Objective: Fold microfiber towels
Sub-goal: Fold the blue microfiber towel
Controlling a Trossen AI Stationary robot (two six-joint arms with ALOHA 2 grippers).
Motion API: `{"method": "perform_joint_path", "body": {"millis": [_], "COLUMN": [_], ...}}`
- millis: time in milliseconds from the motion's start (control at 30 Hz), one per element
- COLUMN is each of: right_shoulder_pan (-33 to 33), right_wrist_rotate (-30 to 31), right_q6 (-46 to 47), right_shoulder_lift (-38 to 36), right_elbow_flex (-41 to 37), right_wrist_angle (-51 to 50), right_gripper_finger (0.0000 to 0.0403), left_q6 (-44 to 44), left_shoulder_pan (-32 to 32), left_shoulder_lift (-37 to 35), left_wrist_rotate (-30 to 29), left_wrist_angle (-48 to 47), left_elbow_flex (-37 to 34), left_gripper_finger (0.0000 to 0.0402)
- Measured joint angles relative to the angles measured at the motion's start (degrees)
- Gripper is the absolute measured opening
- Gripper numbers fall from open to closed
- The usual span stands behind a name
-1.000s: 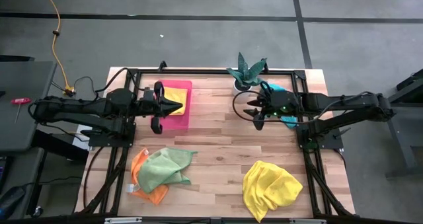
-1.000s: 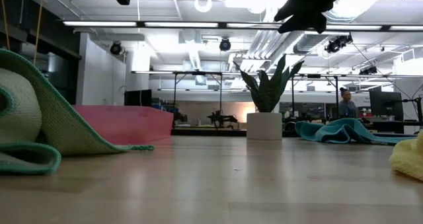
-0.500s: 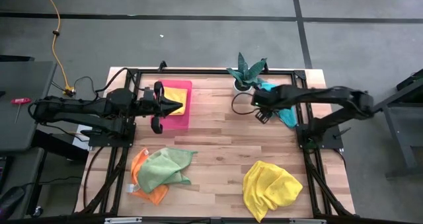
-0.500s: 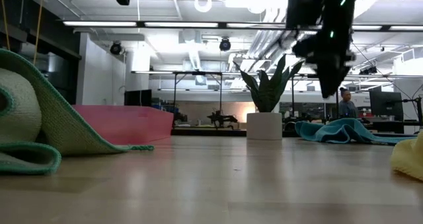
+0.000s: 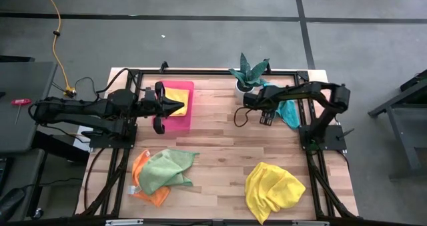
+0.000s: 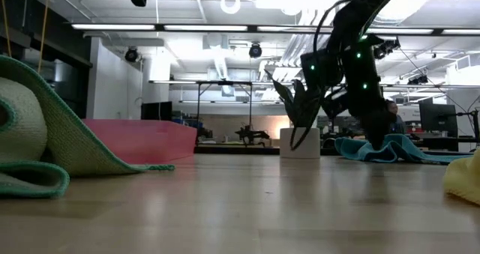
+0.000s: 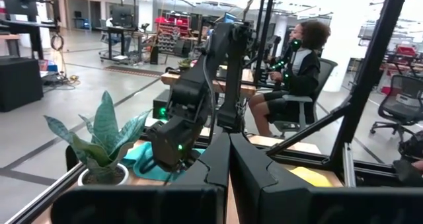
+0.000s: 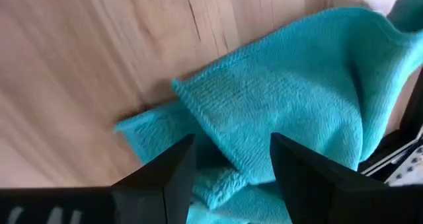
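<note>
A crumpled teal towel (image 5: 289, 113) lies on the table at the far right, beside the plant pot. My right gripper (image 8: 231, 178) hangs open just above it, pointing steeply down, one finger on each side of a raised fold (image 8: 264, 118), touching nothing. My left gripper (image 5: 181, 108) is shut and level above the pink tray (image 5: 175, 123), where a yellow towel (image 5: 177, 95) lies. A light green towel (image 5: 167, 169) rests on an orange one (image 5: 143, 187) at the near left. Another yellow towel (image 5: 270, 189) lies at the near right.
A potted plant (image 5: 248, 74) stands at the far edge, close to the teal towel and my right arm. Black frame rails (image 5: 313, 153) run along the table's sides. Bare wood (image 5: 227, 146) lies in the middle. A person sits beyond the table (image 7: 297, 72).
My right gripper has sunk from high above the table to just over the teal towel. It has tipped from level to steeply downward, and its arm has drawn in from the table's right.
</note>
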Motion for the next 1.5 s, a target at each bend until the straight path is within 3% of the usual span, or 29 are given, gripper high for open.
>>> {"method": "perform_joint_path", "body": {"millis": [367, 467, 567, 633, 700, 867, 1233, 1500], "right_shoulder_pan": [0.0, 0.0, 0.0, 0.0, 0.0, 0.3, 4.2, 9.0], "right_wrist_rotate": [5.7, 6.7, 6.1, 4.5, 1.9, -3.7, -22.7, -23.7], "right_q6": [0.5, 0.5, 0.5, 0.5, 0.8, 4.3, 19.4, 30.6], "right_shoulder_lift": [3.5, 3.2, 3.2, 3.2, 3.0, -1.7, -26.2, -30.5], "right_elbow_flex": [0.0, 0.0, 0.0, 0.0, 0.0, 0.0, 0.0, 3.0], "right_wrist_angle": [2.4, 2.4, 2.3, 2.3, 2.2, 1.7, 5.5, 9.4], "right_gripper_finger": [0.0181, 0.015, 0.0085, 0.0031, 0.0011, 0.0003, 0.0, 0.0], "left_q6": [0.0, 0.0, 0.0, 0.0, 0.0, 0.0, -1.0, -1.0], "left_shoulder_pan": [0.0, 0.0, 0.0, 0.0, 0.0, 0.0, 0.0, 0.0], "left_shoulder_lift": [0.0, 0.0, 0.0, 0.0, 0.0, 0.0, 0.0, 1.8], "left_wrist_rotate": [-1.2, -1.3, -1.3, -1.3, -1.3, -1.3, -1.2, -2.6], "left_wrist_angle": [0.0, 0.0, 0.0, 0.0, 0.0, 0.0, 0.0, 0.0], "left_elbow_flex": [0.0, 0.0, 0.0, 0.0, 0.0, 0.0, 0.0, 0.0], "left_gripper_finger": [0.0001, 0.0001, 0.0001, 0.0001, 0.0001, 0.0001, 0.0001, 0.0011]}}
